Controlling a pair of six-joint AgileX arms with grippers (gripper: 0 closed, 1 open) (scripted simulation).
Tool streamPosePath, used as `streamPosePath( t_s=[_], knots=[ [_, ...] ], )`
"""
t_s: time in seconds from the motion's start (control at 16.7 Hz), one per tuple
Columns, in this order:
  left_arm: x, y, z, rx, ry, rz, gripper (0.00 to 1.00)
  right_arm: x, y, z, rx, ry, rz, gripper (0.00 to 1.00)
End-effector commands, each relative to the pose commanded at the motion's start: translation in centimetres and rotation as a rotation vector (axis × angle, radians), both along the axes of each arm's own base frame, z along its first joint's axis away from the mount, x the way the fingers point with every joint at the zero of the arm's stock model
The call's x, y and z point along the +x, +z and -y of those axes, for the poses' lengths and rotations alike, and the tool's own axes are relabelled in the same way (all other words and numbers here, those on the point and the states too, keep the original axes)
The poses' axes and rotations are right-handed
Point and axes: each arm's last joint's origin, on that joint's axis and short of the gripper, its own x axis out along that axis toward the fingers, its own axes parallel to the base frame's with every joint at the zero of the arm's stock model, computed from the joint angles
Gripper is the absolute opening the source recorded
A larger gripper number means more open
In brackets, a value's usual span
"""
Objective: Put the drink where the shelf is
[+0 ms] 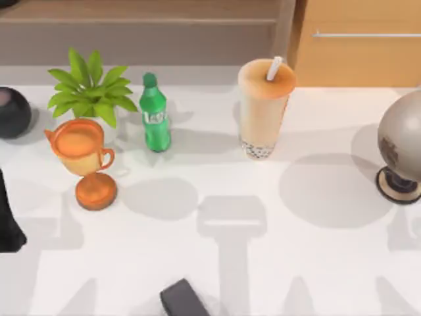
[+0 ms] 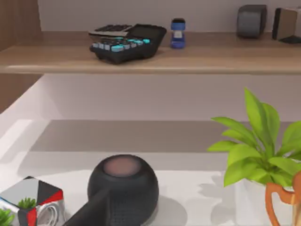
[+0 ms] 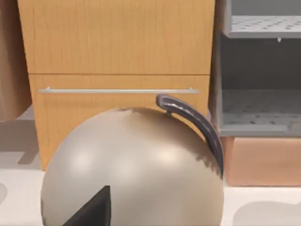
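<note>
Upright, drink near tabletop's rear edge, right of green bottle, w/ shelf behind it, apart, left arm parked at left edge, grip state can't tell.

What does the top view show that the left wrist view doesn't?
Top view alone: the drink, green soda bottle, globe and the orange-wood cabinet. Left wrist view alone: a keyboard and small blue bottle on the shelf, plus a red-and-silver cube. Shared: the black round speaker, potted plant and orange trophy cup.
</note>
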Motion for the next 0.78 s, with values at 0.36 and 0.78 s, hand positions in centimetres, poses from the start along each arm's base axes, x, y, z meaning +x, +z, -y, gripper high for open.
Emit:
streamPosePath(
  t_s=[0.36, 0.78],
  knots=[
    [0.4, 1.8, 0.5, -0.012, -0.003, 0.017, 1.0, 0.0, 0.0, 0.0, 0.0, 0.0, 0.0, 1.0],
    [5.3, 8.0, 4.7, -0.061, -0.016, 0.0, 1.0, 0.0, 0.0, 0.0, 0.0, 0.0, 0.0, 1.0]
  ],
)
